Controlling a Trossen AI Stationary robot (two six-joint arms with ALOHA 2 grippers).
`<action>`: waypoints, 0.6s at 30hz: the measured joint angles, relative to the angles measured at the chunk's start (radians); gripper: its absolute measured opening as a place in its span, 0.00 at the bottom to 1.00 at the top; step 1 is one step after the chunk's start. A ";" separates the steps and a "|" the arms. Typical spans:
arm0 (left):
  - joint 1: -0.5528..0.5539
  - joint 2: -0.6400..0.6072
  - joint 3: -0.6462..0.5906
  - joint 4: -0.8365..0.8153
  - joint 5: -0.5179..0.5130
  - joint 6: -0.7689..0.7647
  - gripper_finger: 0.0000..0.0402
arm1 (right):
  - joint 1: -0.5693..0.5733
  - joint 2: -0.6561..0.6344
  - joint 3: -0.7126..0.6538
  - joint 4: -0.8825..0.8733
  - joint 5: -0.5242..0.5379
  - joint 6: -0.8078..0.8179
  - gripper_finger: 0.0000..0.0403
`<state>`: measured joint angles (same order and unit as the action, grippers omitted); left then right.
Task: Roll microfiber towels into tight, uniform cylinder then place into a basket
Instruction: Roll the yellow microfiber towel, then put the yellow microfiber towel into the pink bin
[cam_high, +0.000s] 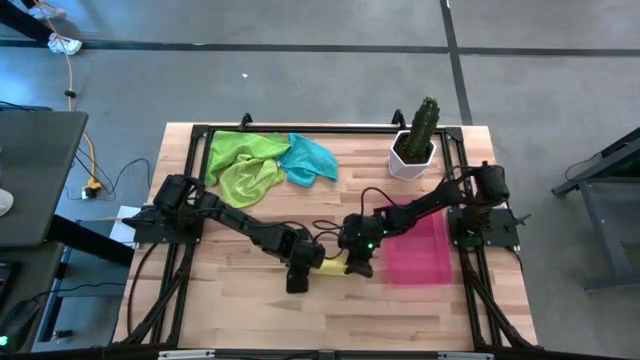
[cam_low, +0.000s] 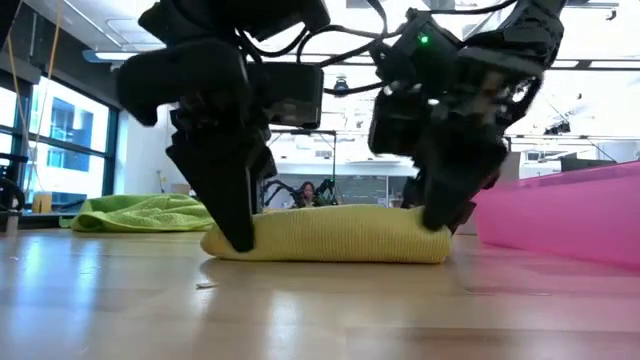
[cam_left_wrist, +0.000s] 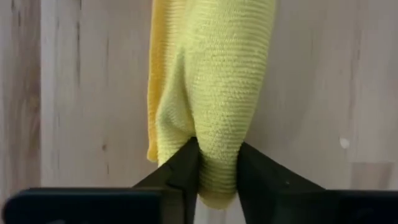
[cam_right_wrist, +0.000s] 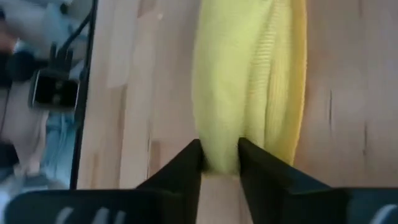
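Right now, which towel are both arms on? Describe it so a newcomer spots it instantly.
On the wooden table, look left of the pink basket, near the front middle. The rolled yellow towel lies flat there, the left tool pinching one end and the right tool the other. It is the only yellow, rolled one; the green towels and teal towel lie crumpled at the back.

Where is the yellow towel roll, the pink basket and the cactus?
yellow towel roll (cam_low: 330, 235): low view, middle of its side.
pink basket (cam_high: 418, 262): high view, its bare floor.
cactus (cam_high: 424, 122): high view, green stem.
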<state>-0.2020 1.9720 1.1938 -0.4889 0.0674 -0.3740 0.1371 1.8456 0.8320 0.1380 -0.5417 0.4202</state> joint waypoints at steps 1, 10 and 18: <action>0.003 0.000 0.000 0.002 0.014 -0.014 0.17 | 0.000 -0.014 -0.001 -0.010 -0.014 -0.034 0.28; 0.026 0.002 -0.003 0.005 0.103 -0.155 0.10 | 0.071 -0.205 0.001 -0.076 0.173 -0.376 0.36; 0.072 0.005 -0.006 0.017 0.209 -0.220 0.11 | 0.268 -0.207 0.001 -0.069 0.660 -0.578 0.36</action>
<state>-0.1299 1.9770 1.1879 -0.4720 0.2766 -0.5943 0.4049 1.6390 0.8330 0.0686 0.1184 -0.1578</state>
